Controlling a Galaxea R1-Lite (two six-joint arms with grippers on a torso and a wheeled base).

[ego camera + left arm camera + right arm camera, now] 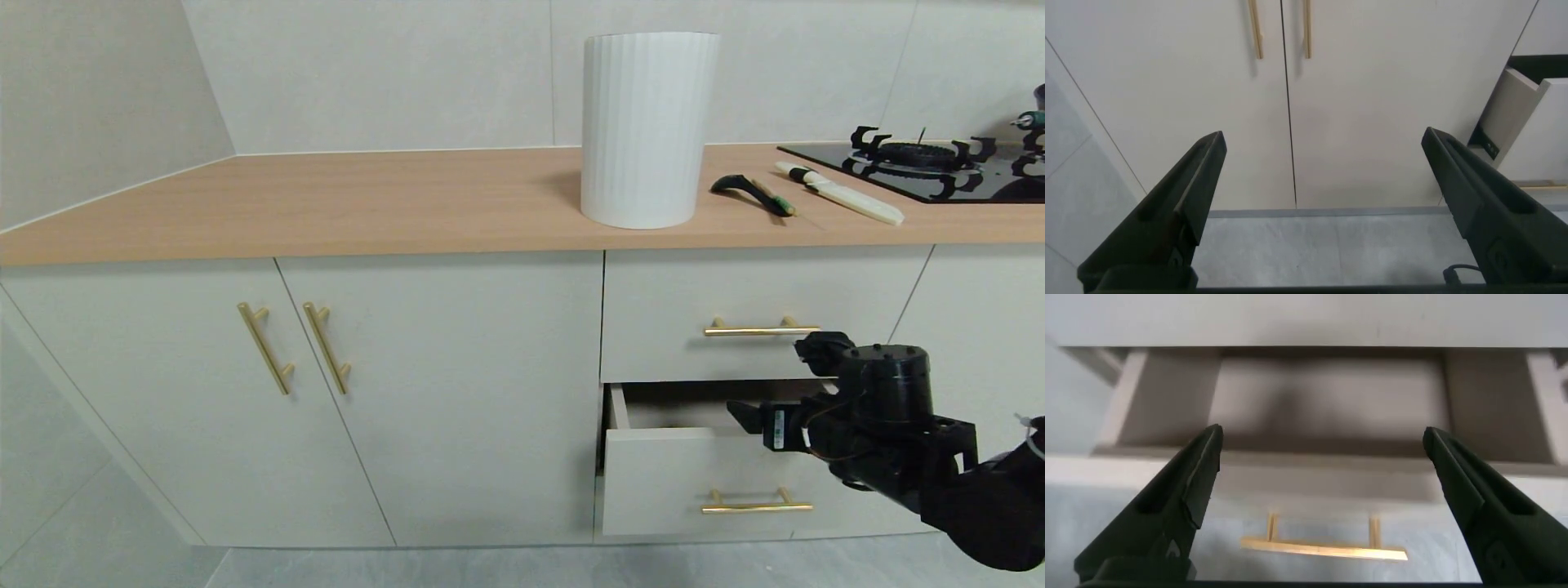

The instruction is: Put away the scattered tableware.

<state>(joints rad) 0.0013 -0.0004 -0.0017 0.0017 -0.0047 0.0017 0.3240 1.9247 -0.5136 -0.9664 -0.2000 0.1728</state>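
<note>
Wood-grain countertop (367,200), ribbed white cylinder (647,131), flat-fronted drawer (694,469) ajar

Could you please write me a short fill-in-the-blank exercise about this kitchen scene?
1. The open drawer is the ___ of the two.
2. The right gripper is in front of it, its fingers ___.
3. The knife lies on the counter between the white container and the ___.
Missing words: lower; open; stove.

**Drawer open, tableware out**

The right gripper (766,376) hangs before the pulled-out lower drawer (669,482). On the wooden counter (367,204), a black-handled utensil (735,184) and a cream knife (845,196) lie beside a white ribbed canister (645,131).
</note>
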